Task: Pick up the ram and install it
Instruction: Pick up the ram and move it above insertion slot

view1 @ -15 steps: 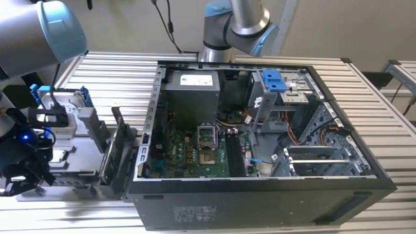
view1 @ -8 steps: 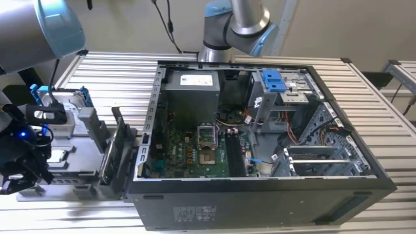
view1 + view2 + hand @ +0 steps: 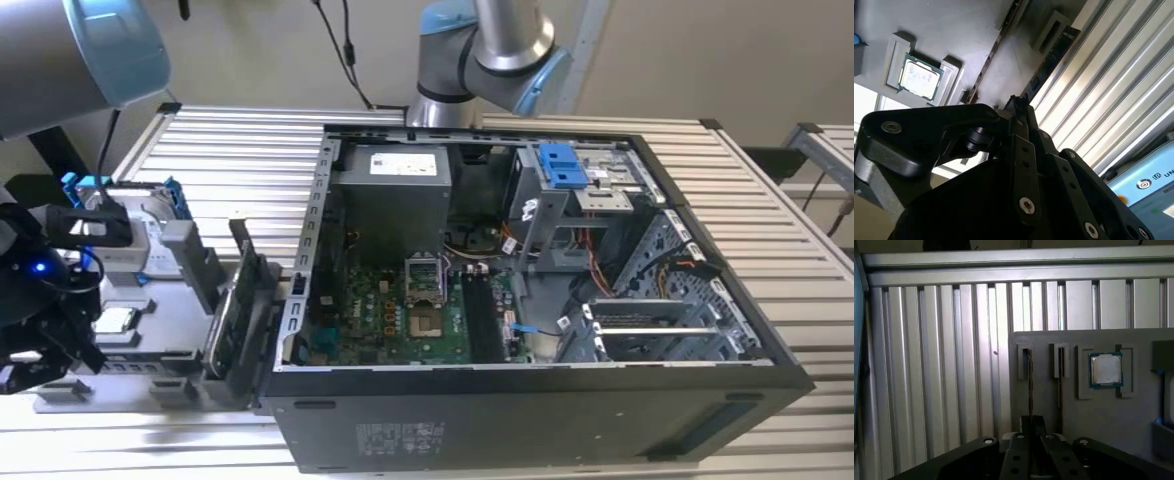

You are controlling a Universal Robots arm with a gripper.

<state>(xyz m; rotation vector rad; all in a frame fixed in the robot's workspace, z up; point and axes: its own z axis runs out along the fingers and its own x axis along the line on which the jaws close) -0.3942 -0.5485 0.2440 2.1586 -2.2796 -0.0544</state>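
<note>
Basically, gripper [image 3: 1032, 423] is over one end of the ram [image 3: 1030, 385], which stands on edge in the slot nearest the parts tray's [image 3: 1139, 412] edge. That end is hidden, so can't tell if it's clamped. Second stick [image 3: 1060, 380] and CPU chip [image 3: 1105, 369] sit alongside.

Dark ram [image 3: 1030, 385], grey tray [image 3: 1104, 430] (ribbed silver table [image 3: 929, 365]).

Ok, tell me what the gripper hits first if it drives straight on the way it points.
Most likely the ram farther from the CPU chip, standing on edge in the grey tray: in the first wrist view the gripper lines up with its near end. Whether they touch, I cannot tell.
</note>
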